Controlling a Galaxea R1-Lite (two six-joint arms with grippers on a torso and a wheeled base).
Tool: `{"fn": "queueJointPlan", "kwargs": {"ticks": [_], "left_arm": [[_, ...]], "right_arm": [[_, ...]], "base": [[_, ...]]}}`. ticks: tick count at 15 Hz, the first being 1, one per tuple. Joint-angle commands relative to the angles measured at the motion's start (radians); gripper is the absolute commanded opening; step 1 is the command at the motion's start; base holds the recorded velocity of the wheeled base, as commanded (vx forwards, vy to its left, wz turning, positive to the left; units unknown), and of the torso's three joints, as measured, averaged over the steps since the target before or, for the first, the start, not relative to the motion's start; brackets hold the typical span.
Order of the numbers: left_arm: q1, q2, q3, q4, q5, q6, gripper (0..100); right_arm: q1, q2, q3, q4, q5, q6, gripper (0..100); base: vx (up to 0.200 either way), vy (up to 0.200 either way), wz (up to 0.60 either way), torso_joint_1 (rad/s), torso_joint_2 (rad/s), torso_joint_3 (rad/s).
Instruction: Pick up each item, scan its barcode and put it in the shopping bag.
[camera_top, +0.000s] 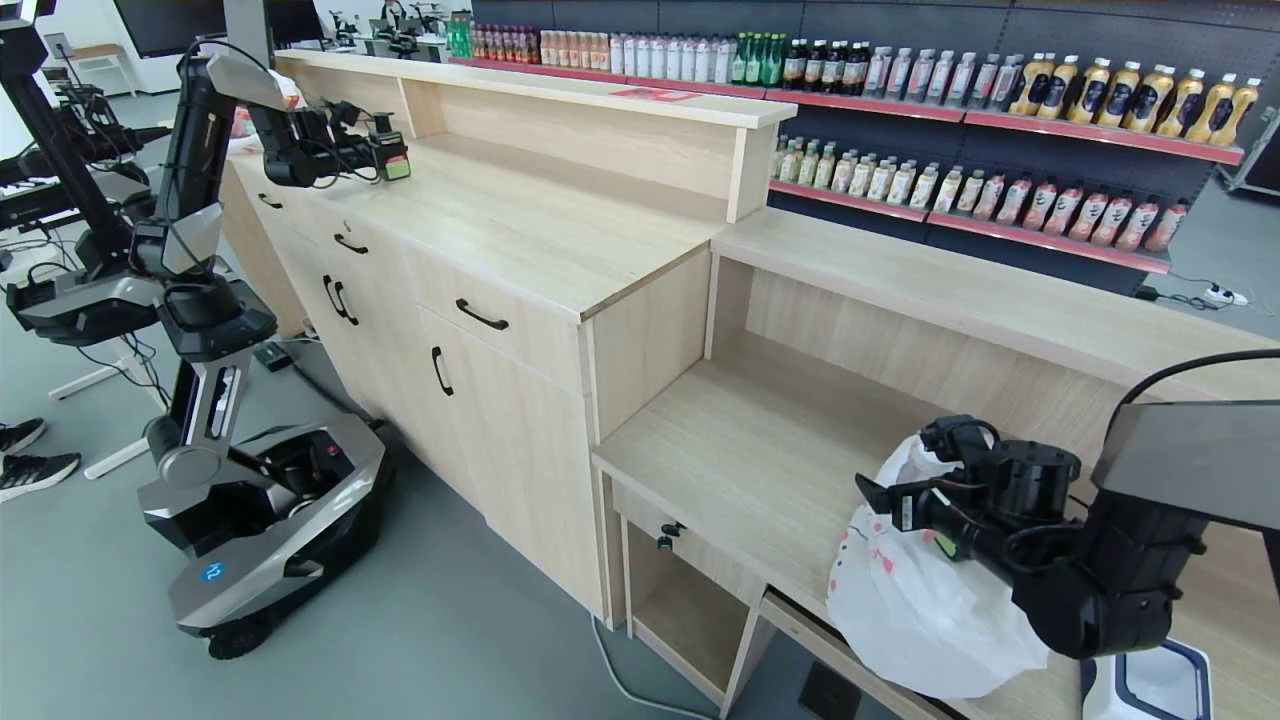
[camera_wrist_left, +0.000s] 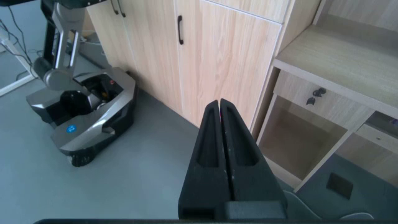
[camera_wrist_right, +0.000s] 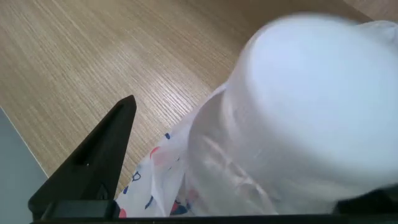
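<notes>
On the counter (camera_top: 740, 450), printed shopping bag (camera_top: 920, 620)

The counter (camera_top: 560, 235) is pale wood-grain board, smooth and matt, with dull black handles (camera_top: 482, 316). The shopping bag (camera_top: 920, 610) is thin white plastic, crinkled and faintly glossy. The left gripper (camera_wrist_left: 220, 104) has fingers (camera_wrist_left: 208, 143) of matt black plastic. The grey floor (camera_top: 450, 620) is smooth with a soft sheen. The bottles (camera_top: 1130, 95) look glossy.
</notes>
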Motion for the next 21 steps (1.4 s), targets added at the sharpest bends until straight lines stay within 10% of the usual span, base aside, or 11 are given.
{"fn": "queueJointPlan", "kwargs": {"ticks": [1,21], "left_arm": [[0.000,0.000,0.000,0.000,0.000,0.000,0],[0.000,0.000,0.000,0.000,0.000,0.000,0]], "right_arm": [[-0.004,-0.063,0.002,0.016,0.001,0.000,100],[-0.127,-0.677,0.051,0.361,-0.057,-0.199,100]], "base": [[0.000,0.000,0.00,0.000,0.00,0.000],[0.000,0.000,-0.12,0.001,0.00,0.001]]}}
